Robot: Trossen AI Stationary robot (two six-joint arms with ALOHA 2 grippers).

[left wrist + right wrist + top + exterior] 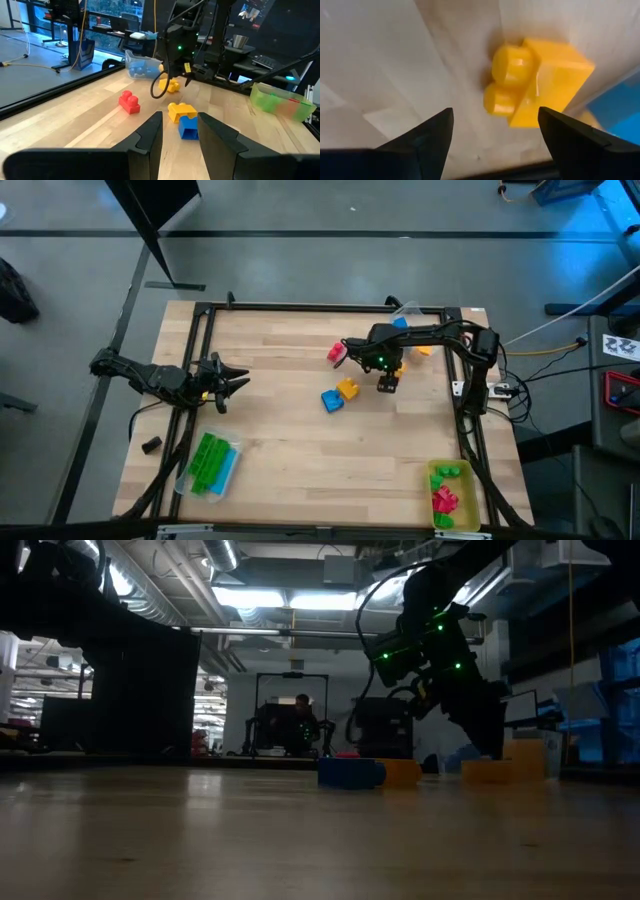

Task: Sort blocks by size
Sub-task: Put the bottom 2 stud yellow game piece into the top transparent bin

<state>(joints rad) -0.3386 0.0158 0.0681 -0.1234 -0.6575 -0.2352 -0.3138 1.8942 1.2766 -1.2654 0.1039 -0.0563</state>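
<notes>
Right gripper: the right gripper [490, 132] hangs over the back right part of the light wooden table [300, 440], fingers spread apart and holding nothing; in the right wrist view a small yellow studded plastic brick [537, 82] lies on the wood just ahead of the fingertips, in line with the gap between them.
Left gripper: the left gripper [228, 385] waits at the table's left edge, fingers parted and empty, pointing across the table.
Loose bricks, centre: a blue studded brick [331, 400] and a yellow-orange studded brick [348, 388] lie touching each other near the table's middle.
Loose bricks, back: a red studded brick [336, 353] lies apart from that pair, toward the back, near the right arm.
Left front tray: a clear plastic tray [228, 470] holds a stack of long green bricks [206, 462].
Right front tray: a yellow-green tray [438, 520] at the front right corner holds small green bricks [449, 472] and red bricks [444, 500].
Back container: a clear plastic tub [139, 66] stands at the back edge behind the right arm; a blue brick can be seen in it.
Background: a person [303, 720] is in the room beyond the table.
</notes>
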